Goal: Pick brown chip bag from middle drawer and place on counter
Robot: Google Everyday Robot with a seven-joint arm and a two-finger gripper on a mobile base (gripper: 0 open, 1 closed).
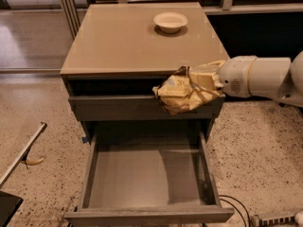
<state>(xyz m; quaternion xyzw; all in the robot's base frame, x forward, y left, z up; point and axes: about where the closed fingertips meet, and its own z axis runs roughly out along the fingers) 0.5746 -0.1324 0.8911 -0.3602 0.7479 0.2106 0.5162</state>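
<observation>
My gripper (196, 86) is shut on the brown chip bag (177, 92) and holds it in the air in front of the grey cabinet, level with the counter's front edge at its right side. The bag looks crumpled, pale yellow with dark brown edges. The white arm reaches in from the right. The middle drawer (147, 178) is pulled wide open below the bag, and its grey inside is bare. The beige counter (128, 37) lies just behind and above the bag.
A white bowl (170, 21) stands on the counter at the back right. A grey drawer front (118, 109) sits shut above the open drawer. A metal bar (21, 156) lies on the speckled floor at left. Cables (236, 207) lie at the lower right.
</observation>
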